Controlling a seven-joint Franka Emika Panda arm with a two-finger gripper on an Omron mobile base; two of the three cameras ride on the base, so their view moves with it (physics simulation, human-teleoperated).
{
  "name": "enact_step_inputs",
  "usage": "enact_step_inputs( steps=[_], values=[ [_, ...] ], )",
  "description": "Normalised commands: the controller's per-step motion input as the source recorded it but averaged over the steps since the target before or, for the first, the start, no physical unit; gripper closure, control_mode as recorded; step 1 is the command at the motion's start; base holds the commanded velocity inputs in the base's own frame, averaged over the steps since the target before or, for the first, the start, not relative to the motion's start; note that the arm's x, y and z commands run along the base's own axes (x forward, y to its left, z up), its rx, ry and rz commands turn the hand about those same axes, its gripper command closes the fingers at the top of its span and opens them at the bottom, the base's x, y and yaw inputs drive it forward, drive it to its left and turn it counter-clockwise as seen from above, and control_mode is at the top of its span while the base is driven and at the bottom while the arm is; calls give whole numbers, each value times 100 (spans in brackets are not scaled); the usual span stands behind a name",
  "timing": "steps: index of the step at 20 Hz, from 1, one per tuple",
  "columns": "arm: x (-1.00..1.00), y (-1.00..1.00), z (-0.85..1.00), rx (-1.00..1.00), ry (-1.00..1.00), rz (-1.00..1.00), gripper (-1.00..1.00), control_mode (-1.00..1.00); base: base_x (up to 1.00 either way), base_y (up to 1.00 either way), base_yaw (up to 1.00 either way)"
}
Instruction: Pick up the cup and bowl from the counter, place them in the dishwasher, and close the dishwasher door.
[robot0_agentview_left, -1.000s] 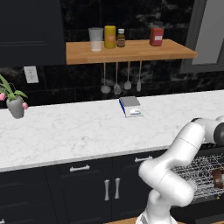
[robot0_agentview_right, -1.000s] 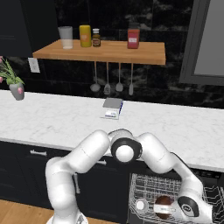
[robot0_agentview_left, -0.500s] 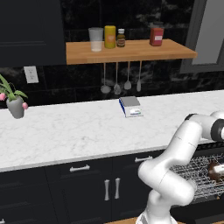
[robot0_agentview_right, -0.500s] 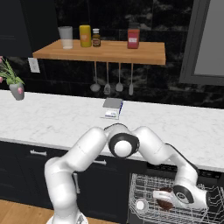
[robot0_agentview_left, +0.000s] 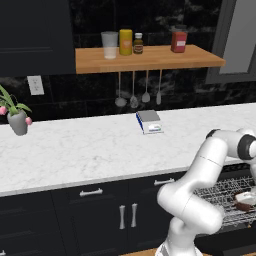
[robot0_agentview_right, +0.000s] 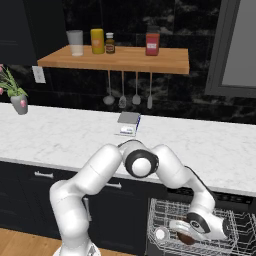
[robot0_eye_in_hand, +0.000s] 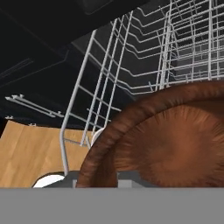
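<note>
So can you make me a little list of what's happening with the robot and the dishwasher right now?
Robot hand: gripper low inside the open black dishwasher, over its silver wire rack
Bowl: small reddish-brown round bowl right at the gripper, in the rack
Grip: cannot tell if the fingers are closed on the bowl
Also in rack: a small white round thing, maybe the cup
Dishwasher door: down, not closed
Counter: white marble counter carries a grey flower vase and a small grey box

A black shiny stone wall (robot0_agentview_left: 75, 95) stands at the back; a brown wooden shelf (robot0_agentview_left: 150, 58) hangs on it; a white wall plug (robot0_agentview_left: 35, 85) sits to its left; dark cupboards with silver handles (robot0_agentview_left: 92, 192) stand below; the brown wood floor (robot0_agentview_right: 20, 242) shows low down.
</note>
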Motion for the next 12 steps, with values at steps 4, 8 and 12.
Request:
enact_step_inputs(
  steps=[4, 8, 12],
  values=[
    [3, -2, -46, -1, 0, -2, 100, -100, 0, 0, 0],
    [3, -2, -7, 0, 0, -1, 100, -100, 0, 0, 0],
    [-2, 0, 0, 0, -1, 0, -100, -100, 0, 0, 0]
  ],
)
